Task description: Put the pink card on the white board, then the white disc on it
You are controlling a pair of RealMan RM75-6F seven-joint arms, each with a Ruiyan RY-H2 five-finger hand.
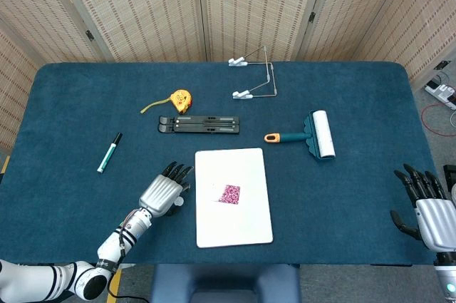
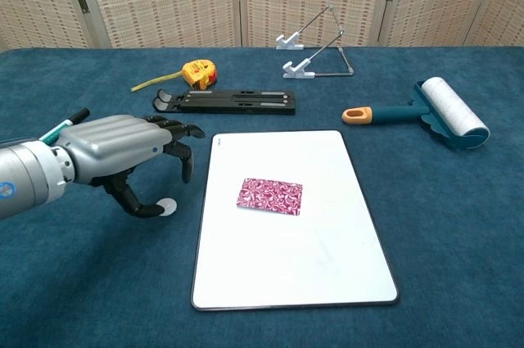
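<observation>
Left hand [image 2: 123, 155] spread, holding nothing | one white disc [image 2: 168, 207] | one pink card [image 2: 270, 196] on white board [image 2: 327, 258]

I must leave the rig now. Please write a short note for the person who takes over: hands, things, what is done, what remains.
Left hand: holds nothing, fingers apart, hovering at the white disc on the cloth just left of the white board; whether a fingertip touches the disc is unclear.
Right hand: holds nothing, fingers apart, at the table's right edge.
Pink card: lies flat on the board.
Done: card placed.
Left: pick up the disc and set it on the card.
</observation>
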